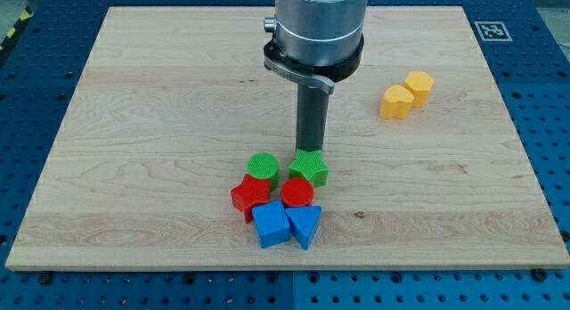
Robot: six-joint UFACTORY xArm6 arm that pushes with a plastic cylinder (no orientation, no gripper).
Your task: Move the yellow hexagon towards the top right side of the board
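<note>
The yellow hexagon (pixel 419 85) lies at the view's right, in the upper half of the wooden board (pixel 160 123). A second yellow block (pixel 397 102), heart-like in shape, touches it at its lower left. My tip (pixel 310 151) is near the board's middle, far to the left of both yellow blocks. It stands just at the top edge of a green star-like block (pixel 309 170).
A cluster lies below my tip: a green cylinder (pixel 263 166), a red star-like block (pixel 250 195), a red cylinder (pixel 297 192), a blue cube-like block (pixel 271 224) and a blue triangle-like block (pixel 305 224). A marker tag (pixel 490 29) sits at the board's top right corner.
</note>
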